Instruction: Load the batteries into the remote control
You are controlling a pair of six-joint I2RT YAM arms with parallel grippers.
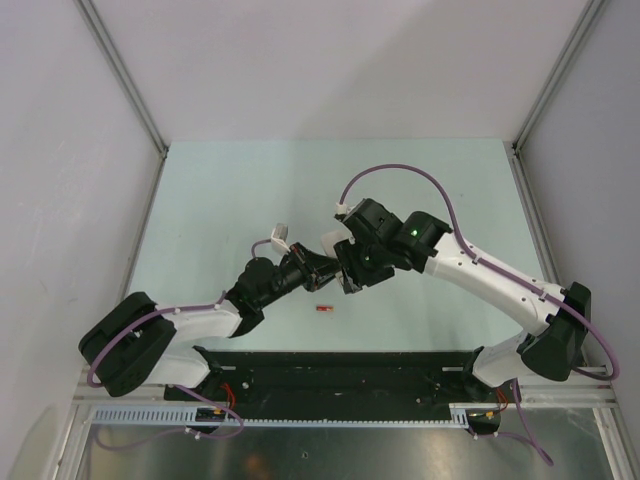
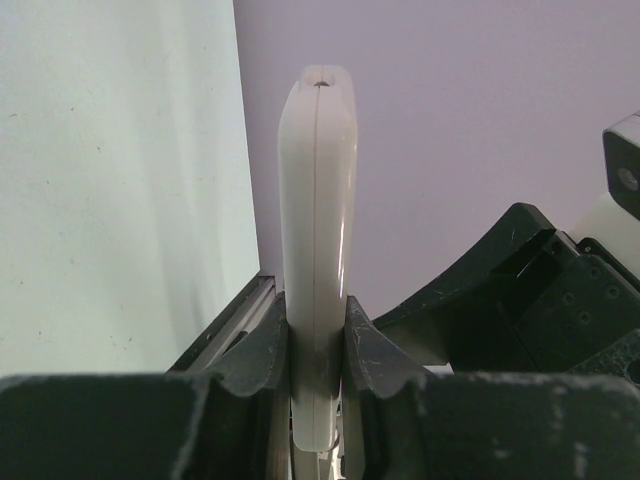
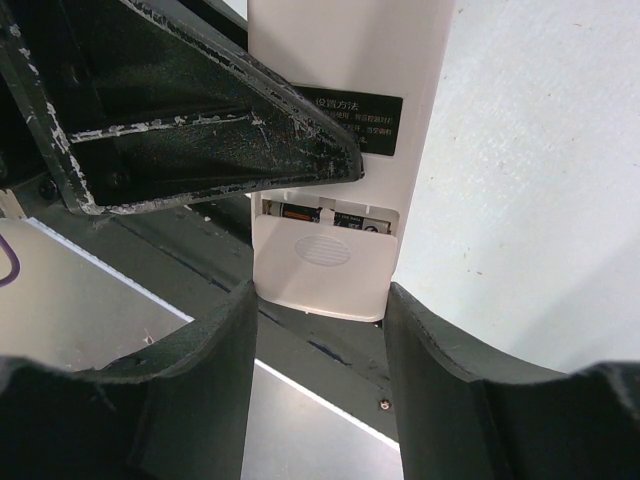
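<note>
My left gripper (image 2: 317, 345) is shut on the white remote control (image 2: 317, 200), which stands edge-on between its fingers, lifted above the table (image 1: 329, 244). The right wrist view shows its plain white back (image 3: 350, 60) with a black label. Its battery cover (image 3: 325, 270) is slid partly back. Ends of batteries (image 3: 300, 212) show in the gap. My right gripper (image 3: 320, 300) is shut on the cover end, its fingertips (image 3: 235, 310) against both side edges. A red battery (image 1: 323, 309) lies on the table below both grippers (image 1: 345, 262).
The pale green tabletop (image 1: 250, 200) is walled on three sides. A black base rail (image 1: 340, 375) runs along the near edge between the arm bases. A purple cable (image 1: 400, 170) arcs over the right arm.
</note>
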